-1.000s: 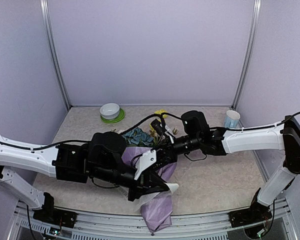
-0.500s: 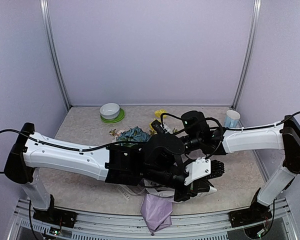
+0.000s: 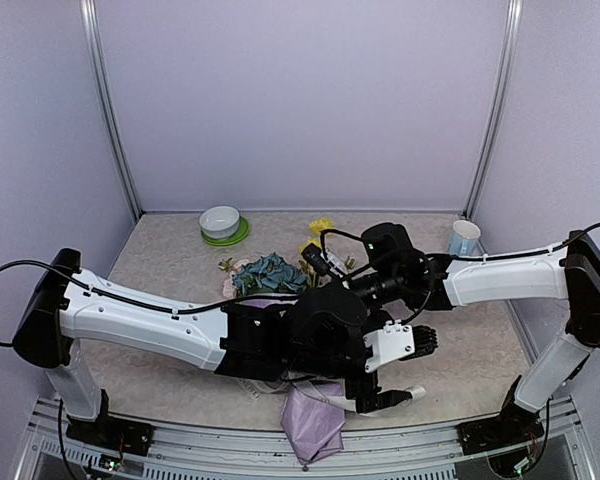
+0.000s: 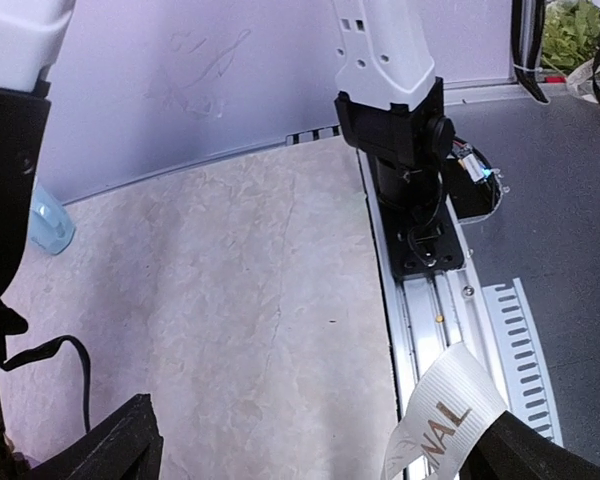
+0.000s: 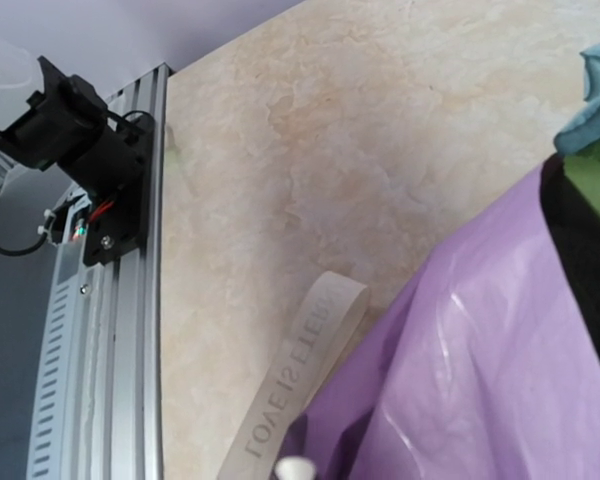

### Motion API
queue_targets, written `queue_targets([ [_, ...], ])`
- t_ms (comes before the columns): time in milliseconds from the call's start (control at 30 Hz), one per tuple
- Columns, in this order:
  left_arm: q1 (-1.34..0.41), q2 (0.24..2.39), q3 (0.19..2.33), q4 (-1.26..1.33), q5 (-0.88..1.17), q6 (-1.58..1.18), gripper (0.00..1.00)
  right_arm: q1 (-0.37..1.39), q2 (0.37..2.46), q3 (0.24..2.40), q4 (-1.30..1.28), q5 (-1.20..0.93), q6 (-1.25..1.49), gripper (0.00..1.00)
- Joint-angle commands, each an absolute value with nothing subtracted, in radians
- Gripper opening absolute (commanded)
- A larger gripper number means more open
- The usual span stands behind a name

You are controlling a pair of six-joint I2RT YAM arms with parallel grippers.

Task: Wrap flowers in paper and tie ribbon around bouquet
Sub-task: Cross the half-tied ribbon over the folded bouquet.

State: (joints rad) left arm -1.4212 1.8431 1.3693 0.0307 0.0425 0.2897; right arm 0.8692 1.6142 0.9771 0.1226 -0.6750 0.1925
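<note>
**Two wrist views fill in what the top view hides**

From above, you see the left arm [image 3: 140,320] stretched across the counter [image 3: 160,260]. The blue and yellow flowers [image 3: 270,272] show just beyond it, and the lilac paper [image 3: 315,420] droops over the near edge below it. A bowl [image 3: 220,220] and a cup [image 3: 464,237] stand at the back, well apart from the flowers. The right arm [image 3: 500,275] reaches in from the other side, its tip buried behind the left arm.

Only the right wrist view shows you the ribbon [image 5: 300,375] lying in a loop on the counter, touching the paper's edge, with its dark lettering visible.

The top view and the left wrist view both show you the left jaws. They stand wide apart and clamp nothing, though a ribbon end rests against one of the fingers [image 4: 540,450].

The right jaws are together. You cannot tell from any view whether they pinch anything.
</note>
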Motion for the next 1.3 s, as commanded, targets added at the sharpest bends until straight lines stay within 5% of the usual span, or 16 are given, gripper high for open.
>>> queue_targets([
  [0,-1.424,1.834,1.388,0.022,-0.072,0.314,0.99,0.865,1.588,1.001,0.083,-0.651,0.160,0.00],
  [233,-1.426,1.796,1.432,-0.127,0.087,0.352,0.95,0.865,1.579,1.008,0.062,-0.649,0.144,0.00],
  [400,-1.448,1.932,1.581,-0.660,0.078,0.375,0.98,0.864,1.567,1.012,0.031,-0.629,0.134,0.00],
  [500,-1.450,1.951,1.565,-0.740,0.081,0.363,0.99,0.864,1.563,1.002,0.030,-0.621,0.134,0.00],
  [733,-1.469,1.844,1.515,-0.504,0.059,0.384,0.99,0.864,1.570,1.003,0.041,-0.630,0.142,0.00],
  [933,-1.433,1.520,1.206,-0.104,0.082,0.327,0.94,0.869,1.571,1.004,0.046,-0.643,0.143,0.00],
  [1000,-1.363,1.383,1.064,0.035,0.093,0.230,0.82,0.874,1.569,1.002,0.063,-0.653,0.145,0.00],
  [1100,-1.259,1.180,0.843,0.208,0.063,0.033,0.47,0.885,1.555,0.992,0.105,-0.669,0.156,0.00],
  [1133,-1.238,1.126,0.775,0.244,0.023,-0.009,0.42,0.890,1.552,0.985,0.125,-0.674,0.163,0.00],
  [1167,-1.222,1.073,0.712,0.281,-0.008,-0.037,0.42,0.893,1.548,0.979,0.139,-0.677,0.171,0.00],
  [1267,-1.207,1.009,0.563,0.315,-0.129,-0.089,0.64,0.907,1.552,0.979,0.167,-0.675,0.184,0.00],
])
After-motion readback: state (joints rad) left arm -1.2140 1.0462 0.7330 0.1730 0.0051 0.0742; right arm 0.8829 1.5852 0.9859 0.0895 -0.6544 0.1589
